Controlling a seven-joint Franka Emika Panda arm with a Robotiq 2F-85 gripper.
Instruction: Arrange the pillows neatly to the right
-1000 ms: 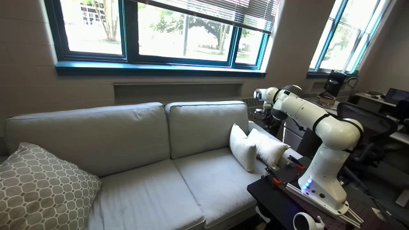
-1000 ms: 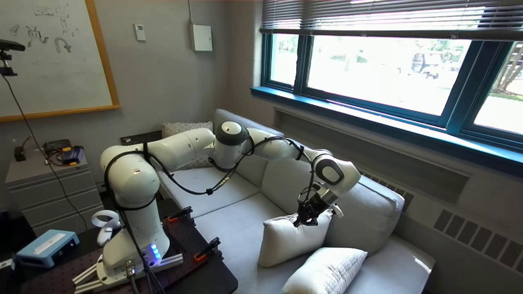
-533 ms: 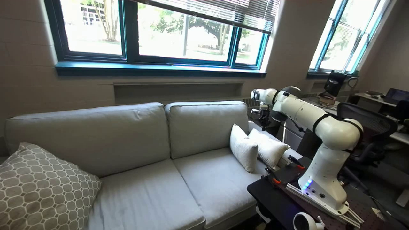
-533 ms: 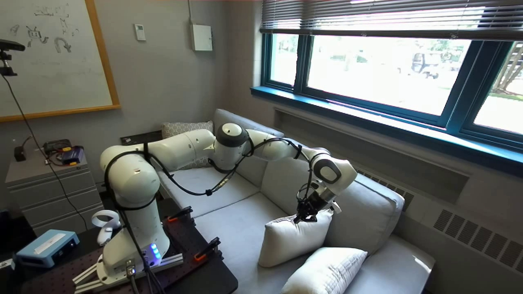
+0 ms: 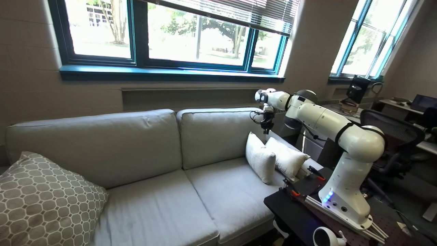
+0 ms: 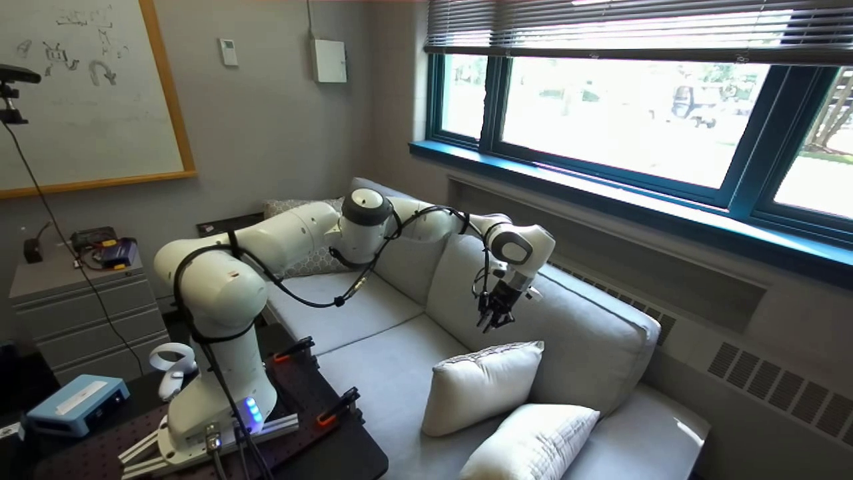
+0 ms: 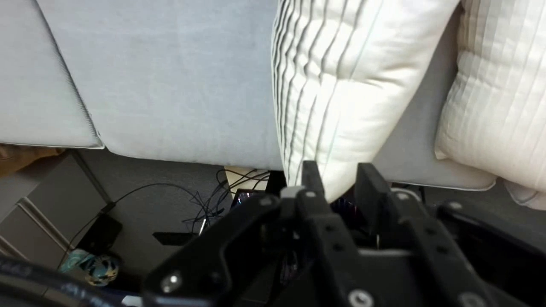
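In an exterior view, the black table (image 6: 348, 449) stands nearest, bearing the white arm (image 6: 293, 233), two clamps (image 6: 338, 407), a controller (image 6: 171, 385) and a blue box (image 6: 78, 404). Past its edge is the grey sofa (image 6: 453, 287). On the seat (image 6: 400, 353), the outer cream pillow (image 6: 533, 443) lies tilted just beside the armrest (image 6: 650, 427); beyond it the inner cream pillow (image 6: 483, 392) stands on edge, leaning a little, near the back cushion (image 6: 596, 350). In the wrist view a strip of seat shows between these two. In both exterior views the gripper (image 6: 488, 327) hangs over the inner cream pillow, pointing down and apart from it. Its fingers (image 7: 312, 179) are parted, a narrow gap between the tips; the pillow's lower corner shows through it. Farther off, the lattice pillow (image 6: 316, 263) rests at the far end of the sofa, partly behind the arm, with a drawer cabinet (image 6: 86, 313) to the left. Behind these, the whiteboard (image 6: 86, 100) hangs on the wall (image 6: 266, 120); the window (image 6: 626, 127) runs above the sofa, blinds (image 6: 640, 27) part way down over it.
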